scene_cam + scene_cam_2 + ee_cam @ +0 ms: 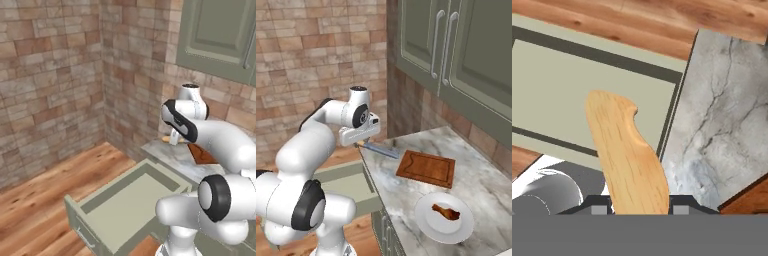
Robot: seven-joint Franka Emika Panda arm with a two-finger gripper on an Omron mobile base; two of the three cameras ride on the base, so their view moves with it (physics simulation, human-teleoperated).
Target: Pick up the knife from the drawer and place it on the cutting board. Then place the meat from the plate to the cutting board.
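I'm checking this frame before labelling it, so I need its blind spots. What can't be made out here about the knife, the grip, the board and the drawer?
- Knife: hand view shows its wooden handle; the blade runs out past the bottom edge.
- Gripper: right base view; the hand's body hides where the fingers meet the handle.
- Cutting board: left base view; arm covers most of it.
- Drawer: left base view; arm hides its right part.

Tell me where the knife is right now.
The knife is held in the gripper above the near-left edge of the marble counter, its blade pointing toward the cutting board, with the open drawer below to the left.
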